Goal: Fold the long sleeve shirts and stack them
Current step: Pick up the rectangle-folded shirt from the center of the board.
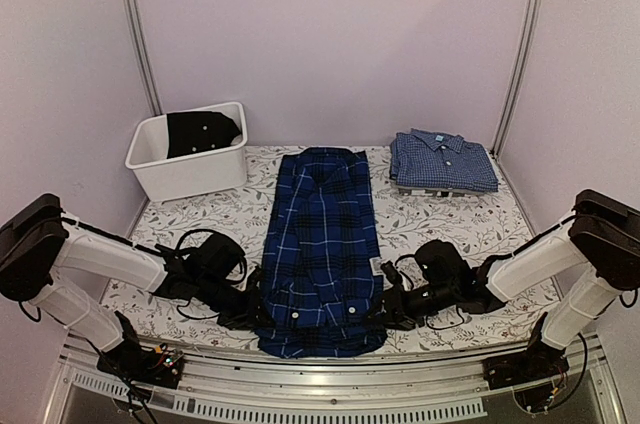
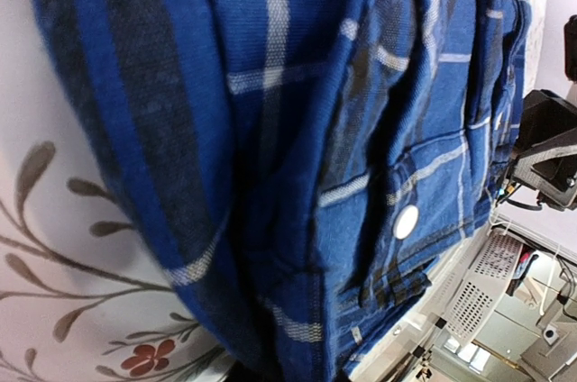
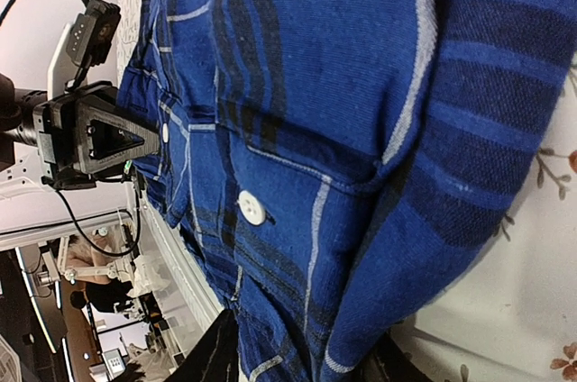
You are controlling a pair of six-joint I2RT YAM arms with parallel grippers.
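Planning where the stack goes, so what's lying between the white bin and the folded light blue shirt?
Top view: the far end of the plaid shirt lies between the white bin and the folded light blue shirt, flanked by bare floral tablecloth.

**Two shirts, two arms, one bin**

There is one table (image 1: pixel 450 234) with a flower-pattern cover. On it lie two shirts: one plaid shirt (image 1: pixel 325 244) in the centre of the frame and one checked shirt (image 1: pixel 443 162), folded, in the upper right. In the upper left stands one white bin (image 1: pixel 190 176), and inside it is one dark garment (image 1: pixel 203 130).

Two robot arms come in from the lower corners, the left arm (image 1: pixel 100 262) and the right arm (image 1: pixel 540 262). Each carries one gripper, so two in all: the left gripper (image 1: pixel 258 309) and the right gripper (image 1: pixel 382 306).

Each wrist view shows one white button (image 2: pixel 406 221) (image 3: pixel 251 207). At the back there are two metal posts, the left post (image 1: pixel 138 29) and the right post (image 1: pixel 522 44).
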